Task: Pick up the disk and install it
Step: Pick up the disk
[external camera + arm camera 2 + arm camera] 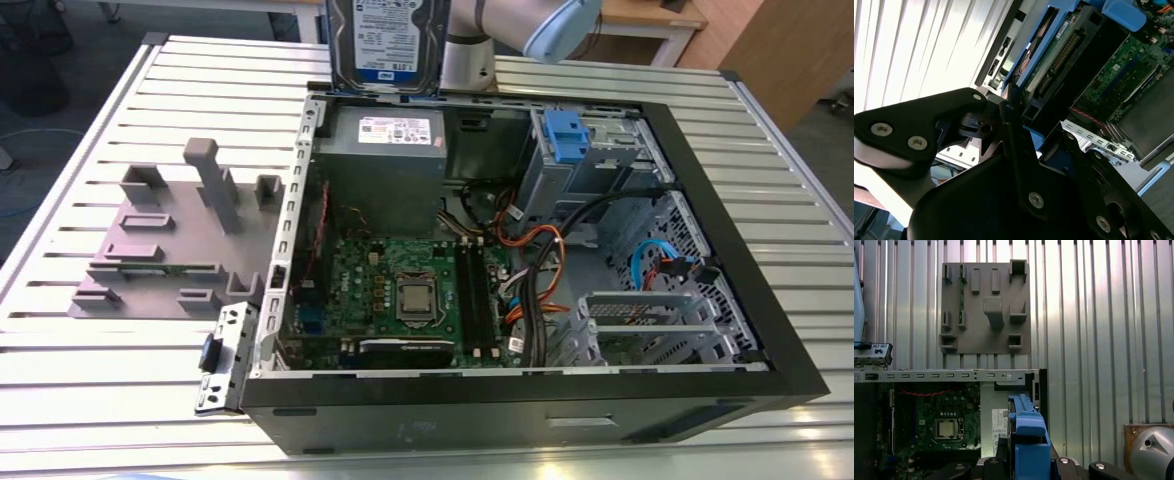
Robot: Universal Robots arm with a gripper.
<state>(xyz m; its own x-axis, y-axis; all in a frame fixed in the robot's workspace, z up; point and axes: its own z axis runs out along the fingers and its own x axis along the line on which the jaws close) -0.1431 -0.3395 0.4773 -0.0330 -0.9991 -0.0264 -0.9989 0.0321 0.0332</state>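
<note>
The black gripper [1004, 114] is clamped on the flat silver-metal, blue-railed disk [384, 40]. Below it sits an open black computer case [534, 410]

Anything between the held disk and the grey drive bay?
Nothing visible. The silver-metal disk with blue rails hangs above the black computer case's rim; the grey metal drive bay, blue plastic bracket on it, sits open toward the exterior view's right.
</note>
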